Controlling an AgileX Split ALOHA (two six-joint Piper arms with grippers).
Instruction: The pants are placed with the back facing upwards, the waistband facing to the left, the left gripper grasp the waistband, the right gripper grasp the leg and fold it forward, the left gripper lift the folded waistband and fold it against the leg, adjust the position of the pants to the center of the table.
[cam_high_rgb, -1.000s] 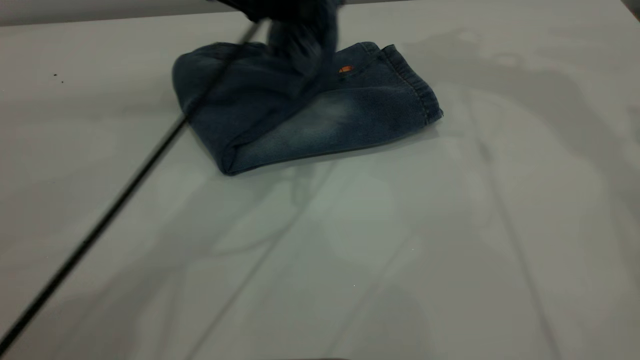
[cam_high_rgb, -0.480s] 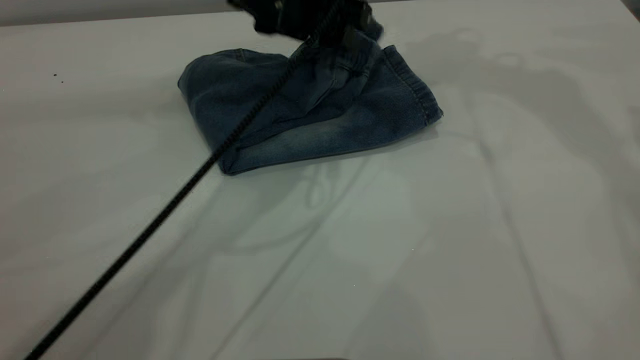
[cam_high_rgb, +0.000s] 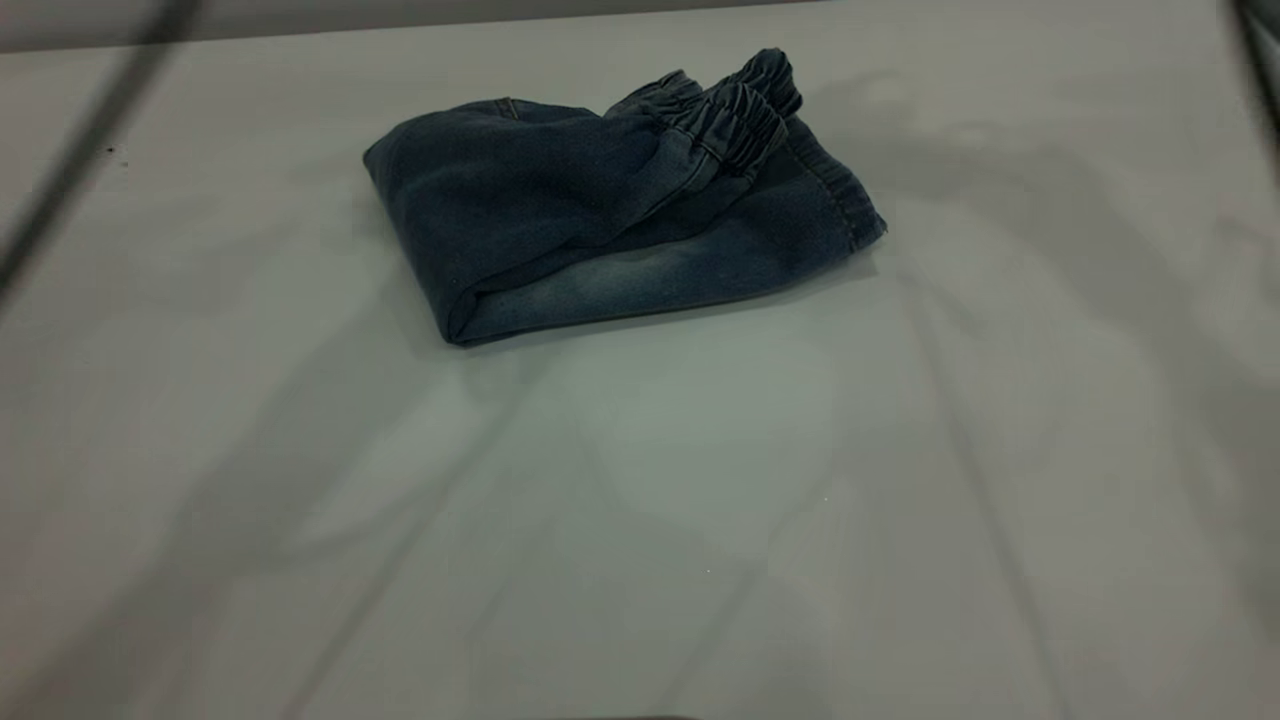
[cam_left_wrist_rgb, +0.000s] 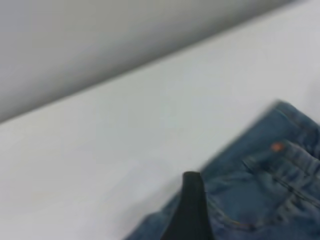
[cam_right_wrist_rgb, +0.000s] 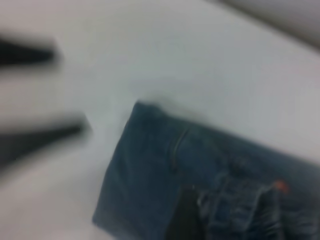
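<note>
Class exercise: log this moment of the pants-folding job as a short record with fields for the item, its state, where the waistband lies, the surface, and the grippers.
item: pants
state: folded into a compact bundle, nothing holding it
waistband: laid on top, toward the far right of the bundle
surface: table
grippers: neither shows in the exterior view; open or shut cannot be judged

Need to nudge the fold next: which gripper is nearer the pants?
Right, probably. The right gripper hangs close over the edge of the pants, denim large in its wrist view; the left gripper hangs over them from farther off.
</note>
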